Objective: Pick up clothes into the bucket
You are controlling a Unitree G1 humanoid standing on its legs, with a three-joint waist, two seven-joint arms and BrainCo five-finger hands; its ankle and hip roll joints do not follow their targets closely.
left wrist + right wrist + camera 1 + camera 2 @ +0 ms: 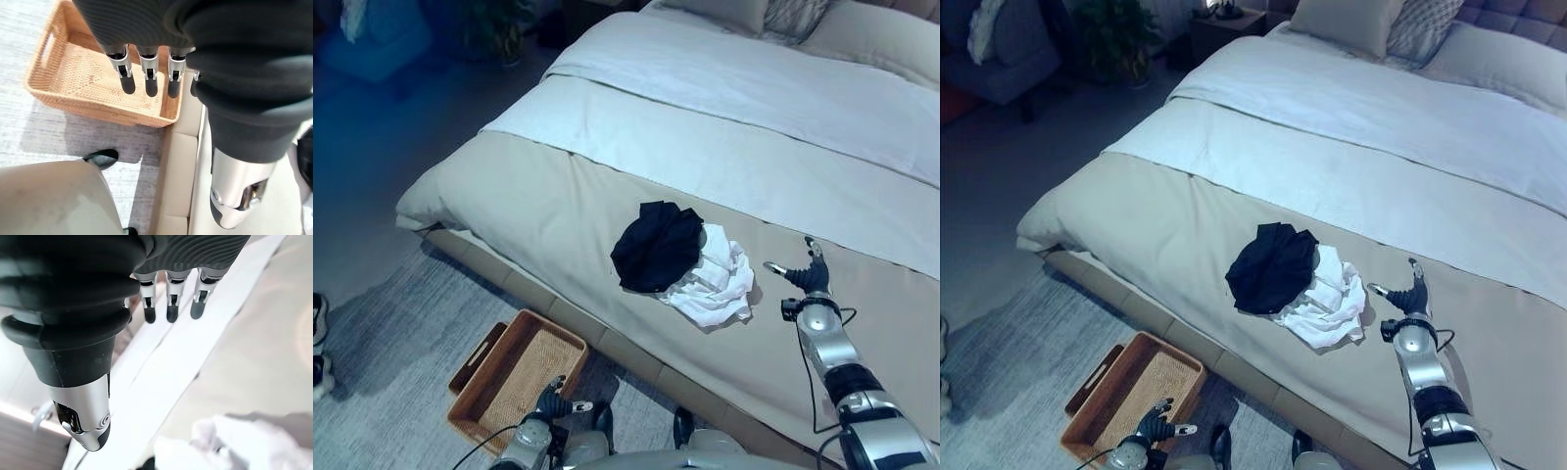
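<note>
A dark garment (656,245) lies partly over a crumpled white garment (715,282) on the tan bed cover (538,211), near the bed's front edge. The right hand (810,274) hovers just beside the white one, fingers spread and holding nothing. On the grey rug (401,343) below the edge sits the woven basket (484,392), with the left hand (146,73) above it, fingers straight and apart.

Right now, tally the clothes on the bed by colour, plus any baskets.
Dark garment: 1
White garment: 1
Wicker basket, on the floor beside the bed: 1
Total: 3. Both garments lie in one heap on the bed, the dark one overlapping the white.
</note>
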